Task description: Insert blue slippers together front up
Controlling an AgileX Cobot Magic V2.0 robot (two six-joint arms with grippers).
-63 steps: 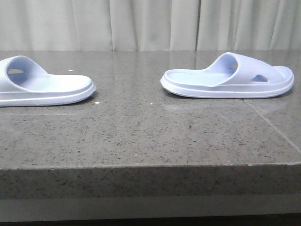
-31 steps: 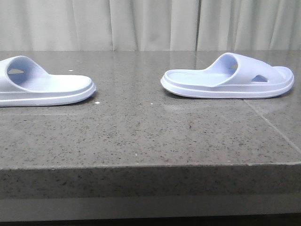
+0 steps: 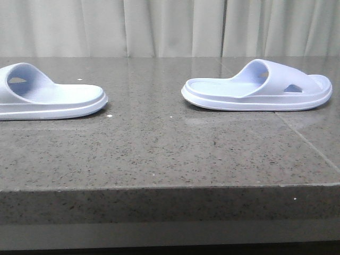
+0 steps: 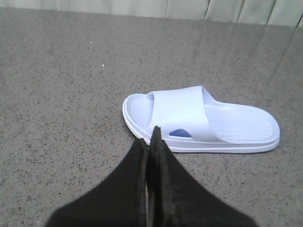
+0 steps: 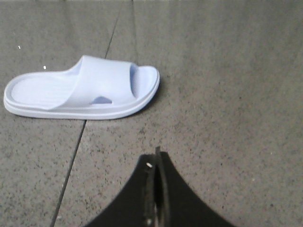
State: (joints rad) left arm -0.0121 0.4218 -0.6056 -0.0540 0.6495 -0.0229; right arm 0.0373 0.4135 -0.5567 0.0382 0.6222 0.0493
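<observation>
Two pale lavender-blue slippers lie flat, soles down, far apart on the dark speckled table. The left slipper (image 3: pixel 48 98) is at the far left of the front view, cut off by the frame edge; it also shows in the left wrist view (image 4: pixel 201 120). The right slipper (image 3: pixel 260 87) lies at the right and shows in the right wrist view (image 5: pixel 85 90). My left gripper (image 4: pixel 150 142) is shut and empty, its tips well above the height of the left slipper. My right gripper (image 5: pixel 157 158) is shut and empty, some way short of the right slipper. Neither gripper shows in the front view.
The dark stone table (image 3: pixel 159 154) has a front edge near the camera and a seam line (image 3: pixel 305 141) running under the right slipper. A pale curtain (image 3: pixel 170 26) hangs behind the table.
</observation>
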